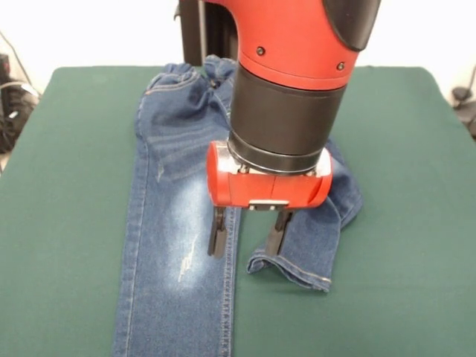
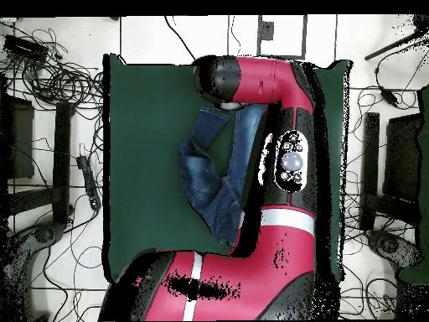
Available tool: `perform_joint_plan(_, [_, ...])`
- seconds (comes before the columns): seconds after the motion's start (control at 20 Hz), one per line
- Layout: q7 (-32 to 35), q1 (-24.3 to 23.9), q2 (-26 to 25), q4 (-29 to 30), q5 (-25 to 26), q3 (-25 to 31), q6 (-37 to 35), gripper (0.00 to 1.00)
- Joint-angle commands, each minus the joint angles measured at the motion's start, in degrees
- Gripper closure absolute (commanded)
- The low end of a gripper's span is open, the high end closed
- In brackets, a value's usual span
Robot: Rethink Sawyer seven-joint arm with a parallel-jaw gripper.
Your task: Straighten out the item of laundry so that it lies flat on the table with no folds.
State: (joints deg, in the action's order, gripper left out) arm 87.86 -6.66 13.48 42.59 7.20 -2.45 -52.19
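Note:
The item of laundry [image 1: 175,223], a small pair of blue jeans with a faded thigh patch, lies on the dark green table [image 1: 67,186]. One leg runs straight toward the near edge. The other leg [image 1: 320,223] is folded back on itself, its hem [image 1: 290,271] pointing to the middle. My gripper [image 1: 247,236] hangs above the strip of green cloth between the straight leg and the folded leg's hem, open, with nothing between its fingers [image 1: 217,234]. In the overhead view the jeans [image 2: 209,176] show beside the red arm [image 2: 285,159], which hides the gripper and part of the straight leg.
Bare green cloth [image 2: 142,151] lies wide on both sides of the jeans. Tangled cables [image 2: 50,75] and dark gear [image 1: 11,104] sit on the floor beyond the table's edges.

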Motion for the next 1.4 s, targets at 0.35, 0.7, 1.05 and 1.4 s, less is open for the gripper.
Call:
perform_joint_plan(0.35, [15.48,-0.06,-1.21,11.9,-5.06,3.39,1.09,0.0])
perform_joint_plan(0.7, [15.25,-1.61,-1.46,14.96,-12.33,6.25,-2.02,0.0])
perform_joint_plan(1.05, [14.69,-1.13,-2.27,14.65,-15.47,4.99,-2.08,0.0])
perform_joint_plan(1.4, [14.98,-1.04,-1.78,17.74,-17.76,4.74,-0.51,0.0])
